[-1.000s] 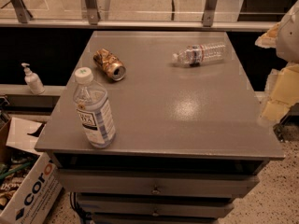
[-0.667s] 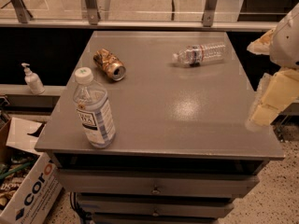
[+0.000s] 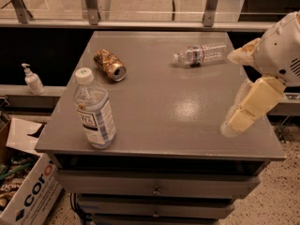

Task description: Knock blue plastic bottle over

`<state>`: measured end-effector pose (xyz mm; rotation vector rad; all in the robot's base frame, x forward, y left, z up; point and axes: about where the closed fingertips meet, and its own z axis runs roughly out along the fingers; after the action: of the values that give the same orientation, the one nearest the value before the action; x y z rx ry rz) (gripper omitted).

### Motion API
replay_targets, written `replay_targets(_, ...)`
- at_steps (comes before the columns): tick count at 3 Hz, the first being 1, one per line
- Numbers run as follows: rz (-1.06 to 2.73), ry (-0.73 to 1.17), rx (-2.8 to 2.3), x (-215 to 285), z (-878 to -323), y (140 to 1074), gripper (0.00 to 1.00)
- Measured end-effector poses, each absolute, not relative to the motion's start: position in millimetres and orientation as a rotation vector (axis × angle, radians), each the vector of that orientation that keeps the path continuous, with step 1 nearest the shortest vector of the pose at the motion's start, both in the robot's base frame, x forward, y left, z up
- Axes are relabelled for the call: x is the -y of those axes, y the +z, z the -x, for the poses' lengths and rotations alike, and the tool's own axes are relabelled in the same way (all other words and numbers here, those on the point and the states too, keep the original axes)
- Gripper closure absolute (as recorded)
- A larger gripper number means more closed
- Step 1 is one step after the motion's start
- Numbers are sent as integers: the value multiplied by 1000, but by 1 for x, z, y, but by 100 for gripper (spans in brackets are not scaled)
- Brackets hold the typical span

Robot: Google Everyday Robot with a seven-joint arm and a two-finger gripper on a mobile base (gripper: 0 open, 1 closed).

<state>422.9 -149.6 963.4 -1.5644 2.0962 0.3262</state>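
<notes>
The blue plastic bottle (image 3: 94, 110) stands upright near the front left corner of the grey table (image 3: 173, 107). It is clear with a white cap and a pale blue-and-white label. My gripper (image 3: 229, 93) is at the right side of the table, above its surface, far from the bottle. Its two cream fingers (image 3: 247, 108) are spread apart and hold nothing.
A smaller clear bottle (image 3: 200, 55) with a red-and-white label lies on its side at the back right. A crushed gold can (image 3: 109, 65) lies at the back left. A white pump dispenser (image 3: 32, 80) stands on a ledge to the left. A cardboard box (image 3: 26, 191) sits on the floor at the lower left.
My gripper has moved left, further in over the table's right side. The bottles and the can have not moved.
</notes>
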Motion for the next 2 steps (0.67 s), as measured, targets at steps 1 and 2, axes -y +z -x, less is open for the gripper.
replay_targets(1,1522,433,-2017,125,-424,958,0)
replay_targets(2,1496,514,-1939,96,-425,952,0)
